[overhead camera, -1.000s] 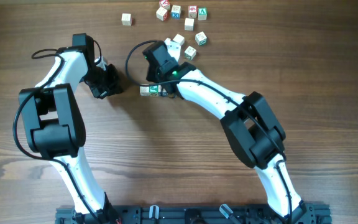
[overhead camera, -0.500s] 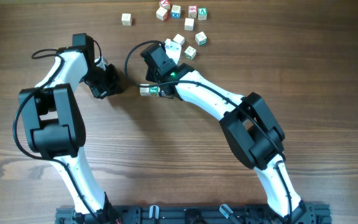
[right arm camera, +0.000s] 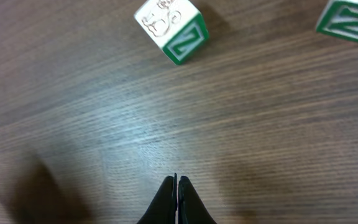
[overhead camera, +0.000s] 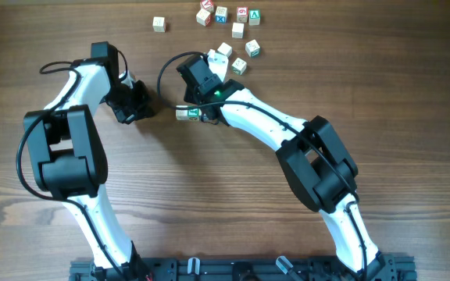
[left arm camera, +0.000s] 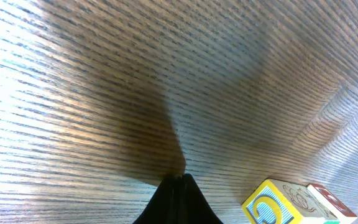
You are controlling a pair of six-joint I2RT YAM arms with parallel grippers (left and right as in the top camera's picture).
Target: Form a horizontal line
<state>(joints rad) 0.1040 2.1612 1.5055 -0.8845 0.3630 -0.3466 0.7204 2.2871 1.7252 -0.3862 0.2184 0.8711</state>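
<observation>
The horizontal line (overhead camera: 187, 114) lies on the wooden table at centre. Two touching pale cubes show, the right one green-marked; the rest is hidden under my right arm. In the left wrist view its end cube, with a yellow and blue letter (left arm camera: 271, 205), touches a red-marked cube (left arm camera: 332, 202). My left gripper (overhead camera: 147, 111) is shut and empty, tip on the table left of the row (left arm camera: 178, 180). My right gripper (overhead camera: 206, 73) is shut and empty, over bare table. A green Z cube (right arm camera: 173, 30) lies ahead of it.
Several loose letter cubes are scattered at the back: one alone (overhead camera: 158, 24), a cluster (overhead camera: 221, 14) and others near my right wrist (overhead camera: 239, 66). A second green-marked cube (right arm camera: 350, 18) sits at the right wrist view's top right corner.
My right wrist has shifted slightly to the left. The cubes and the left arm have not moved.
</observation>
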